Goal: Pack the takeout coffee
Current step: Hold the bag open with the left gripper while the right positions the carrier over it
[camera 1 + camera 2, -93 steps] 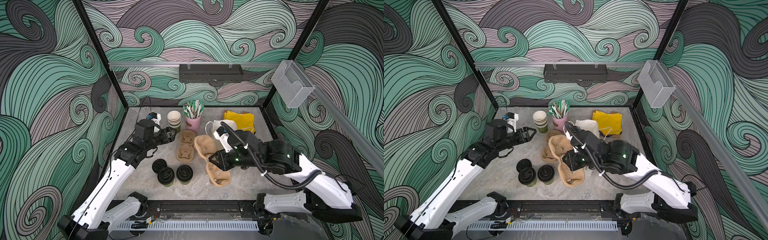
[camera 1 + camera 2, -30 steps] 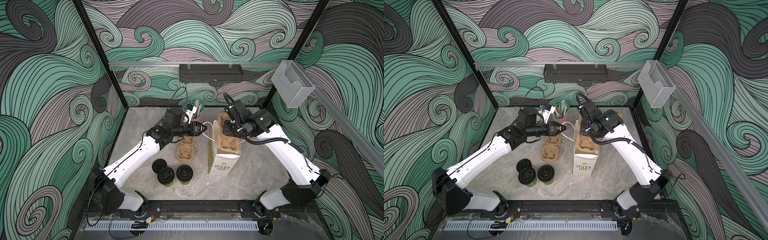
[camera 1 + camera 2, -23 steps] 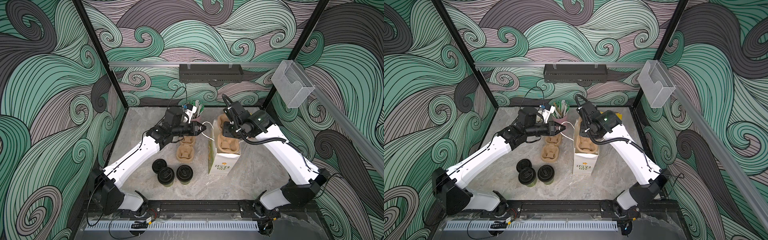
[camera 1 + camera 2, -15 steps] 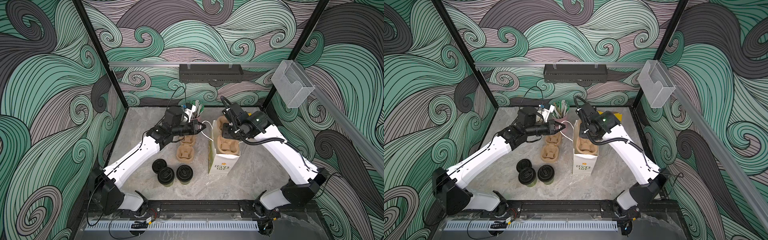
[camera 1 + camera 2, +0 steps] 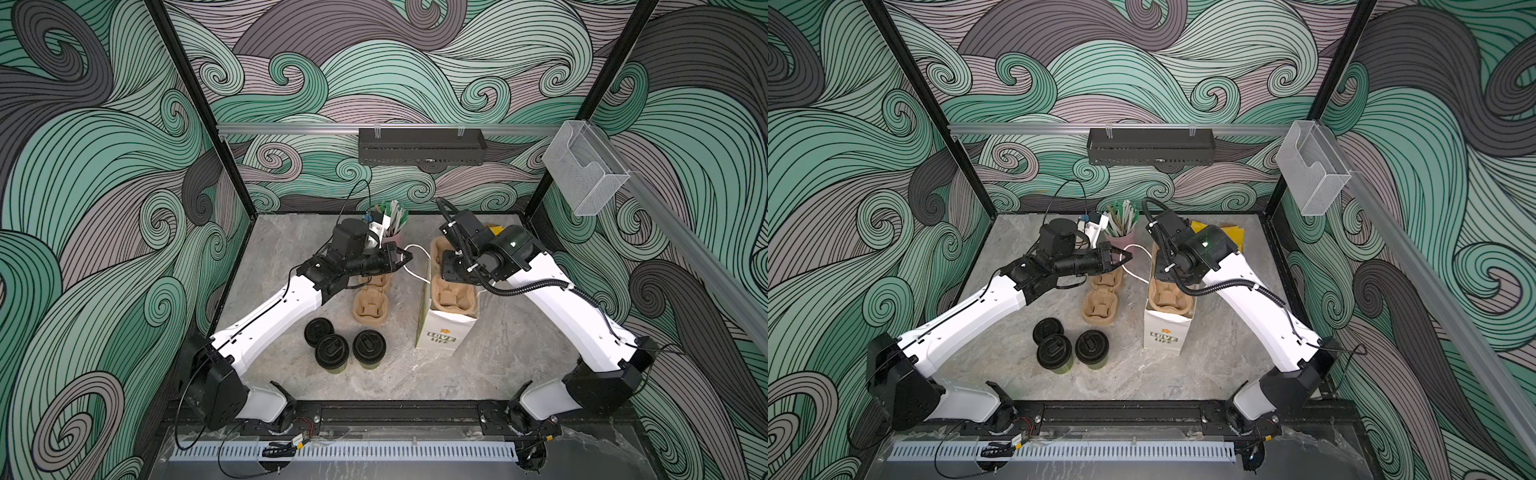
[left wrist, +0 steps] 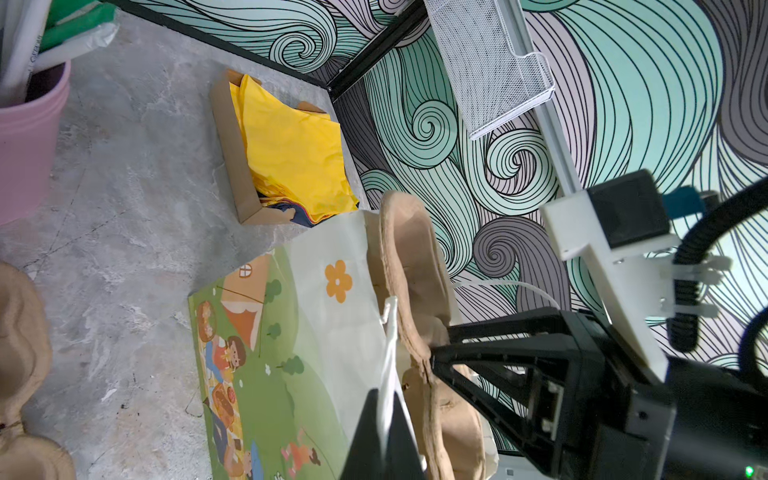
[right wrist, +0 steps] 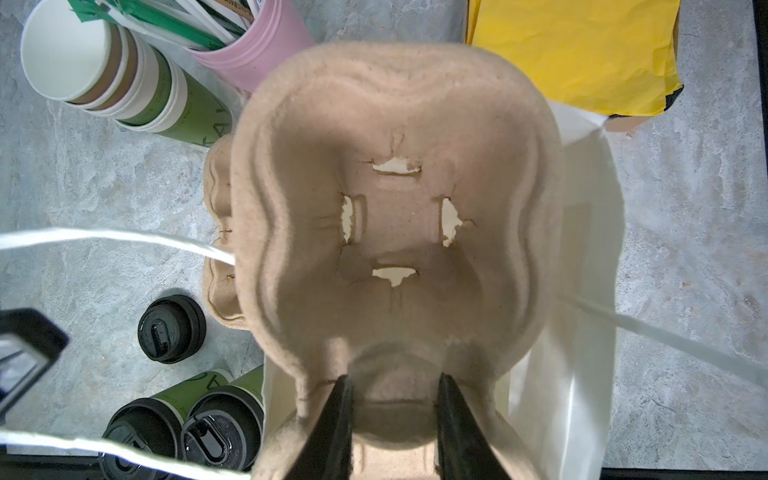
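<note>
Two takeout coffee cups with black lids (image 5: 331,351) (image 5: 368,348) stand at the front of the table, untouched; they also show in the right wrist view (image 7: 220,424). A white printed paper bag (image 5: 442,338) stands upright at centre right. My left gripper (image 6: 384,432) is shut on the bag's white string handle (image 5: 411,259), which it holds out to the left. My right gripper (image 7: 395,415) is shut on the middle ridge of a brown pulp carrier (image 7: 395,208). The carrier (image 5: 449,291) sits in the bag's mouth and sticks out above it.
A loose black lid (image 5: 318,331) lies beside the cups. Another brown carrier lies left of the bag. At the back are a pink cup of straws (image 7: 257,45), a stack of empty cups (image 7: 124,83) and a box of yellow napkins (image 6: 291,149).
My left jaws have closed on the bag's string handle. The right gripper with the carrier has shifted slightly left over the bag's mouth.
</note>
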Robot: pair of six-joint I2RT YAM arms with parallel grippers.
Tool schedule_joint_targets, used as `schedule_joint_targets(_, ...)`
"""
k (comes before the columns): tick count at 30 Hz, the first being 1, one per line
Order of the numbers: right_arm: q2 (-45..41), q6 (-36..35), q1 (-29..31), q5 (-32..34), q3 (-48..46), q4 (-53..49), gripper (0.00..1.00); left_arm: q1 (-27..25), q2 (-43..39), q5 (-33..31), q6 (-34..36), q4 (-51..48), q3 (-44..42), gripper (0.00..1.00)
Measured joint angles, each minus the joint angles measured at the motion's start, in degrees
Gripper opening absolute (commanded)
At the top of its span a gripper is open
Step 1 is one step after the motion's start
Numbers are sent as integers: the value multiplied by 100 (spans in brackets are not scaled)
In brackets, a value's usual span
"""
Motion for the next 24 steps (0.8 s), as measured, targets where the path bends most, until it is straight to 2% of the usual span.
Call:
schedule_joint_targets(11, -175, 911, 4, 107, -138, -313, 27, -116, -116, -245, -205, 151, -170, 0)
schedule_joint_targets(24, -68, 1266, 11, 101, -138, -457, 27, -221, -118, -354, -258, 289, -201, 0)
